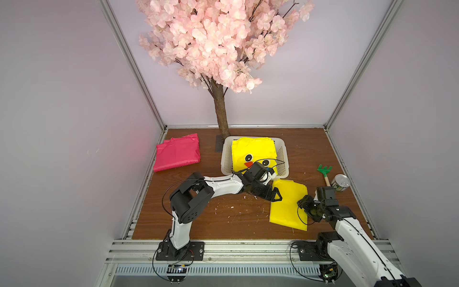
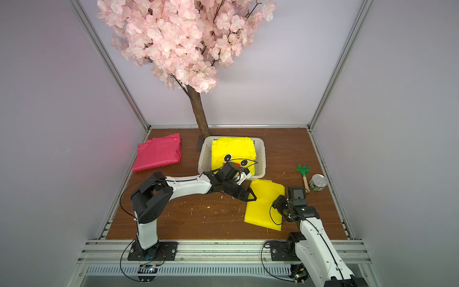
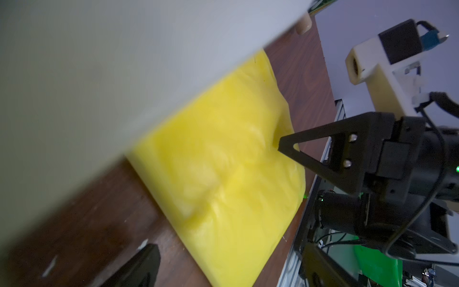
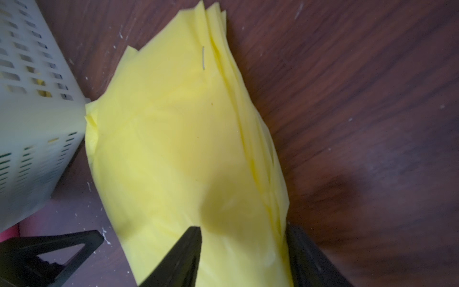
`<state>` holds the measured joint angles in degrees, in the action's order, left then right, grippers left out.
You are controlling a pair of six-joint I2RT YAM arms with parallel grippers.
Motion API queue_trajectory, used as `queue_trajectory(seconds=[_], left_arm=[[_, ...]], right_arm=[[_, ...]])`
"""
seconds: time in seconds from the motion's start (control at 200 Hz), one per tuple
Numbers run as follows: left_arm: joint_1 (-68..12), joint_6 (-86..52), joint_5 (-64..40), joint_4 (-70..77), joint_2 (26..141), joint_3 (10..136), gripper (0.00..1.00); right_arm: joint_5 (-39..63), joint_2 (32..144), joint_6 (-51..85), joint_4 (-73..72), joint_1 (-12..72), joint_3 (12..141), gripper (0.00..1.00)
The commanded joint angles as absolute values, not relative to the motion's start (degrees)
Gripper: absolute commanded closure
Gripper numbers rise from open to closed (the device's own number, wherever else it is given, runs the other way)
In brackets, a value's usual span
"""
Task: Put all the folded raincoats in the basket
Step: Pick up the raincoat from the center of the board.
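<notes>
1. We see the folded raincoat (image 1: 288, 207), plain yellow, lying flat on the brown worktop (image 1: 223, 221). It is outside the basket (image 1: 227, 159), just in front of the basket's near right corner. In the right wrist view one corner of the raincoat seems to touch the basket's wall.
2. The basket is white and perforated and stands toward the back of the worktop, beside the trunk of a pink blossom tree (image 1: 218, 44). Inside it lies a duck-faced raincoat (image 1: 253, 151), yellow with two eyes and an orange beak.
3. The right tool (image 4: 244, 228) sits astride the folded raincoat's right edge, where the stacked layers show. One of its fingers (image 3: 323, 154) presses a dimple into the top of the raincoat, and the other stands at the outer edge. The fingers stand apart with fabric between them, and we cannot tell whether they already pinch it.
4. The left tool (image 1: 272, 197) is over the folded raincoat's far left corner, close to the basket's front wall. Its jaws are spread wide with nothing between them. The right wrist view shows one of its fingers beside the raincoat, low over the wood.
5. A folded pink raincoat (image 1: 176, 155) lies at the back left, well apart from the basket.
6. A green rake (image 1: 325, 170) and a tin can (image 1: 340, 182) sit near the worktop's right edge, with the rake's handle just beside the can.
</notes>
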<state>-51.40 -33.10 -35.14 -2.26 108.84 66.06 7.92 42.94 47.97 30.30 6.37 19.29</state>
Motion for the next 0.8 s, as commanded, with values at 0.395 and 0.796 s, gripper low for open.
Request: queue_trajectory(seconds=[0.395,0.796], left_arm=[[-54.4,-26.4,-26.8,-3.7,106.5,58.0,0.06],[-55.7,-26.2,-30.4,-4.1,111.9,64.6,0.19]], right_arm=[[9.7,41.8,46.5,30.7,6.5,20.6,0.39],[10.6,40.0,46.1,30.6,6.5,20.1,0.39]])
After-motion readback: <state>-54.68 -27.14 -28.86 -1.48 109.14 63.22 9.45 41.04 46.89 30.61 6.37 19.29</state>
